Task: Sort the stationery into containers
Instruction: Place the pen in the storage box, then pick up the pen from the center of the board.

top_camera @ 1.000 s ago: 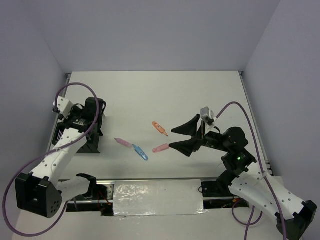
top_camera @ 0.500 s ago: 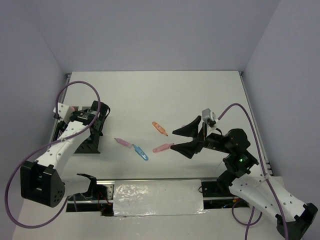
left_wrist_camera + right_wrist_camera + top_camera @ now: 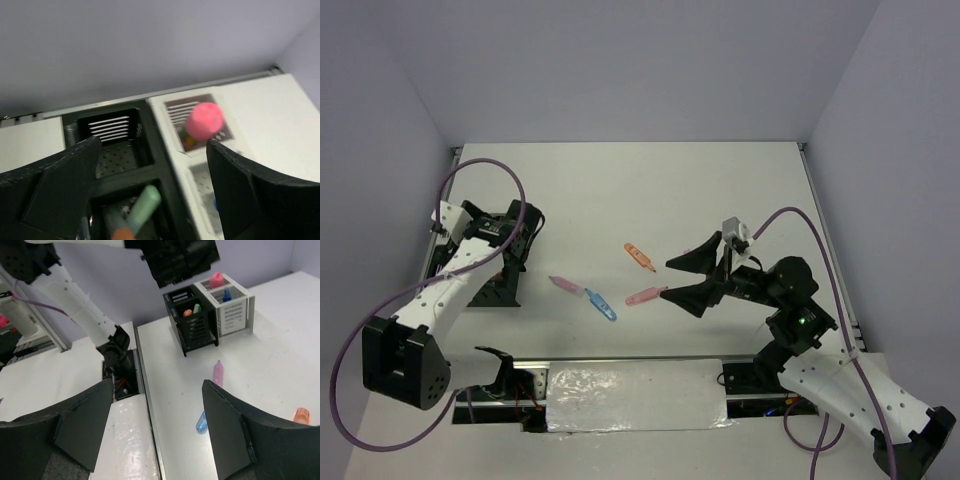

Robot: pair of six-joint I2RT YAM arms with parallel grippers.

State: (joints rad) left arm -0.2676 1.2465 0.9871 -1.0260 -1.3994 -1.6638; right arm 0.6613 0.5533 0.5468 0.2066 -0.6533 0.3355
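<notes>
The left tool (image 3: 154, 145) hangs released over the organizer (image 3: 232, 315). The right tool (image 3: 666, 278) is spread empty high above the pink pen (image 3: 641, 297), which looks light, stiff and slippery, probably best pinched mid-barrel.

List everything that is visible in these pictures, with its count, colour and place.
organizer: one, two black and two white compartments, table's left side
pink-capped item: one, pink, in one white compartment
blue item: one, blue, in the other white compartment
green pen: one, green, in a black compartment
stored orange pen: one, orange, same black compartment
loose pink pens: two, pink, mid-table
loose blue pen: one, blue, between the pink ones
loose orange pen: one, orange, farther back
table: one, white
left fingers: two, black, open, above the organizer
right fingers: two, black, open, high above the loose pens
</notes>
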